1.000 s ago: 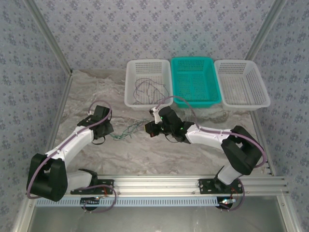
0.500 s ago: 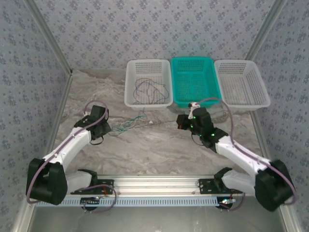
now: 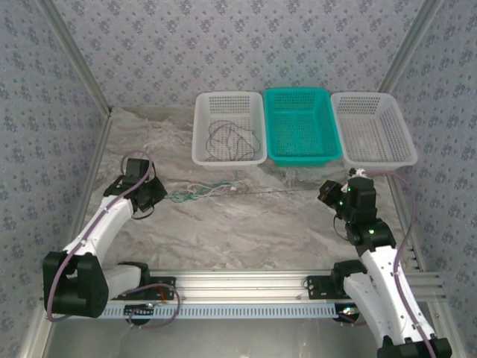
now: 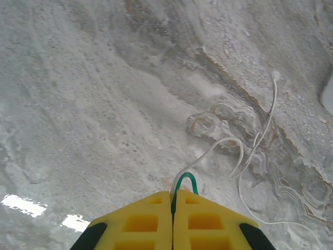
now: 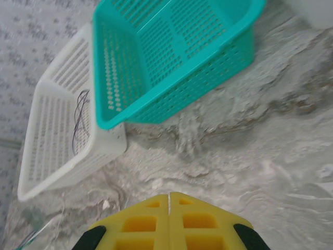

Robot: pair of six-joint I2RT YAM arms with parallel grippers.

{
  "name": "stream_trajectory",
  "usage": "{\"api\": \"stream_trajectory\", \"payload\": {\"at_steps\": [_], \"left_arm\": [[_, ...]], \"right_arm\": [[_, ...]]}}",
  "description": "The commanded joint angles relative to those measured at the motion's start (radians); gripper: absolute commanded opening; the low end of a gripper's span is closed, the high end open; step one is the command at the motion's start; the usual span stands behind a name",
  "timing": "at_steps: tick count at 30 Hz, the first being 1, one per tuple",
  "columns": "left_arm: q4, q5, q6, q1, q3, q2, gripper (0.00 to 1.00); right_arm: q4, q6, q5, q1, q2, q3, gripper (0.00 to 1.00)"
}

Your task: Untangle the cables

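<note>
Top external: 2 arms spread wide. The left gripper [image 3: 158, 198] is at the left of the table [image 3: 246, 231], the right gripper [image 3: 326, 192] at the right, just near of the teal basket [image 3: 298, 90].

The cable tangle [image 3: 195, 193] lies on the table right beside the left gripper, near of the left white basket [image 3: 195, 142].

1 dark strand [image 3: 283, 192] runs straight from the tangle to the right gripper's tips.

More dark cables [image 3: 229, 139] are coiled inside the left white basket. The right white basket [image 3: 369, 95] is at the far right.

Left wrist: the yellow jaws are pressed together, pinching a green cable [image 4: 185, 177] that loops out of the seam. Pale wires [image 4: 268, 117] curl on the table beyond.

Right wrist: the yellow jaws are pressed together with no gap. The strand is too thin to make out at the seam here. The teal basket and left white basket sit beyond the tips.
</note>
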Motion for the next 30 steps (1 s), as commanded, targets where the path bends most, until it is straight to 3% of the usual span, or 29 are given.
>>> {"api": "stream_trajectory", "payload": {"at_steps": [1,5,9,11,16,25,30], "left_arm": [[-0.086,-0.328,0.05,0.096,-0.027,-0.009,0.0],[-0.035,-0.246,0.062,0.084,-0.056,-0.011,0.0],[-0.048,-0.292,0.058,0.073,-0.062,-0.01,0.0],[-0.082,-0.349,0.046,0.082,-0.054,-0.01,0.0],[-0.124,-0.413,-0.01,0.118,-0.049,-0.016,0.0],[-0.161,-0.481,-0.061,0.182,-0.047,-0.019,0.0],[-0.06,-0.333,0.022,0.199,-0.07,-0.008,0.0]], "right_arm": [[-0.007,0.003,0.268,-0.093,-0.002,0.054,0.0],[0.054,-0.009,0.184,-0.04,0.052,0.027,0.0],[-0.043,0.021,0.338,-0.008,0.068,0.035,0.0],[-0.096,0.047,0.387,-0.078,0.055,0.053,0.0],[-0.131,0.072,0.313,-0.31,0.061,0.092,0.0],[-0.112,0.211,0.333,-0.455,0.06,0.105,0.0],[-0.054,0.181,0.303,-0.456,0.06,0.101,0.0]]}}
